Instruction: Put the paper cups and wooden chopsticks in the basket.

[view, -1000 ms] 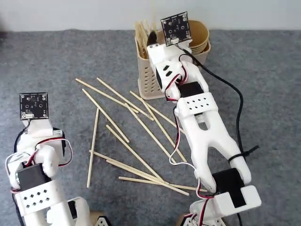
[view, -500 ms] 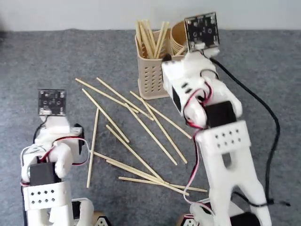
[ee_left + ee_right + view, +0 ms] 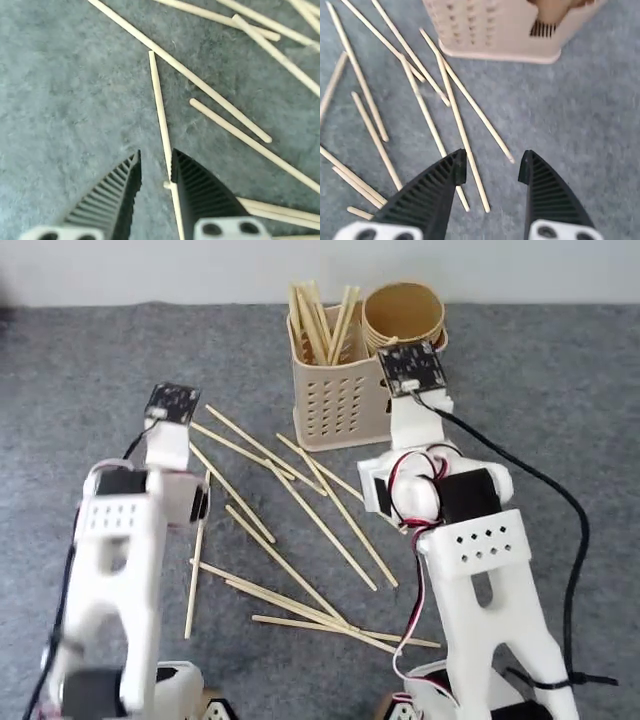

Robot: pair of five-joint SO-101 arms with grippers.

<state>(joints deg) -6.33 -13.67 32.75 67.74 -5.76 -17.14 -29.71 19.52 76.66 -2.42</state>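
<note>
Betting the left gripper (image 3: 155,161), jaws slightly apart, just rolls that chopstick (image 3: 159,100) aside since it lies close against one jaw rather than midway between them, with the basket (image 3: 335,410) well off beyond it.

A chopstick (image 3: 159,100) lay lengthwise in the gap of the left gripper (image 3: 155,167), close against one jaw and running on ahead of the tips. More loose chopsticks (image 3: 227,107) lay crosswise beyond them. Between the parted jaws of the right gripper (image 3: 492,167) a second chopstick (image 3: 462,135) ended (others fanned out ahead), with the basket (image 3: 495,30) standing farther ahead on the table (image 3: 560,390). Inside the basket, upright chopsticks (image 3: 320,315) stood in one compartment, stacked paper cups (image 3: 403,312) in the other.
</note>
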